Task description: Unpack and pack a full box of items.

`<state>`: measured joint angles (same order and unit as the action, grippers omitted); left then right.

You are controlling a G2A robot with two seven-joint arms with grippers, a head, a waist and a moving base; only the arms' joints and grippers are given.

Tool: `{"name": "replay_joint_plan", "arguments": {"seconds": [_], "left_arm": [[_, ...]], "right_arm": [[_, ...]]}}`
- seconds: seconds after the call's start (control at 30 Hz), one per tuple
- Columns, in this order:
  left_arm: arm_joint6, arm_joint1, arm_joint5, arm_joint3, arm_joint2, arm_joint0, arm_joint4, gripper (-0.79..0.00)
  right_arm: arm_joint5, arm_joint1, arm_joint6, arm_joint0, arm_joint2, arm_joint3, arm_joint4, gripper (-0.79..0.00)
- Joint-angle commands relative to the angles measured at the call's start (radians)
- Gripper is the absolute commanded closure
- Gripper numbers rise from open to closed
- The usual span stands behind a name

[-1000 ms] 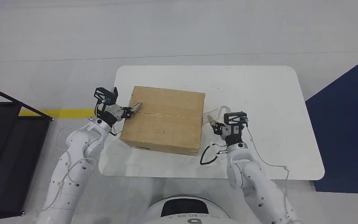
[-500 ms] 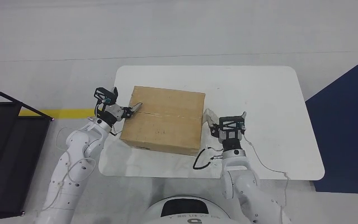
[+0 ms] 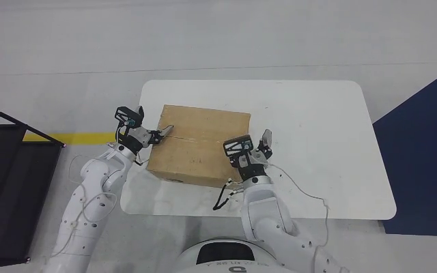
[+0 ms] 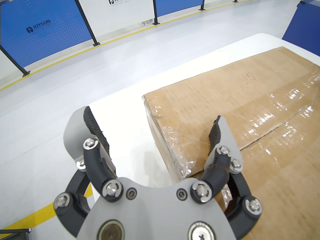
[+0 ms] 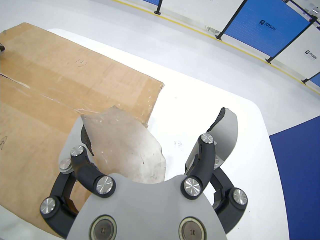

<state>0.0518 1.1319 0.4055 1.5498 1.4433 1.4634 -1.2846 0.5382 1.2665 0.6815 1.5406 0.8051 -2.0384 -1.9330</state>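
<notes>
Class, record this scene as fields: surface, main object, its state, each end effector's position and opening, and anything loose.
Surface: white rectangular table
Main object: brown cardboard box, lying on the table
Box state: flaps closed, taped along the centre seam
Left end effector: open, at one end of the box, one finger over the box top, the other over the table
Right end effector: open, at the opposite end of the box
Loose item: translucent flap of clear tape, against one finger of the right end effector

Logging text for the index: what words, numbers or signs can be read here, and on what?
Box: pen scrawls on top, too unclear to read.
Panels: a brand logo with lettering, left unquoted.
Table: a tiny mark, too small to read.
</notes>
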Motion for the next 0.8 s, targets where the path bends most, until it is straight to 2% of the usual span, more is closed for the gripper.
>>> {"name": "replay_joint_plan", "arguments": {"seconds": [0.0, 0.33, 0.5, 0.6, 0.77], "left_arm": [[0.013, 0.001, -0.027, 0.011, 0.016, 0.005, 0.027, -0.785], [0.052, -0.01, -0.072, 0.061, 0.17, 0.062, 0.124, -0.785], [0.04, -0.015, -0.088, 0.039, 0.226, 0.083, 0.134, -0.785], [0.012, -0.015, -0.127, 0.0, 0.209, 0.08, 0.058, -0.785], [0.0, -0.005, -0.125, -0.073, 0.113, 0.038, 0.003, -0.785]], "right_arm": [[-0.007, 0.007, 0.021, -0.009, -0.006, 0.003, -0.006, -0.785], [-0.077, 0.049, 0.131, -0.072, -0.06, 0.035, -0.078, -0.785], [-0.115, 0.071, 0.186, -0.098, -0.084, 0.025, -0.079, -0.785], [-0.138, 0.086, 0.208, -0.117, -0.087, 0.023, -0.024, -0.785], [-0.164, 0.11, 0.224, -0.163, -0.082, 0.063, 0.08, -0.785]]}}
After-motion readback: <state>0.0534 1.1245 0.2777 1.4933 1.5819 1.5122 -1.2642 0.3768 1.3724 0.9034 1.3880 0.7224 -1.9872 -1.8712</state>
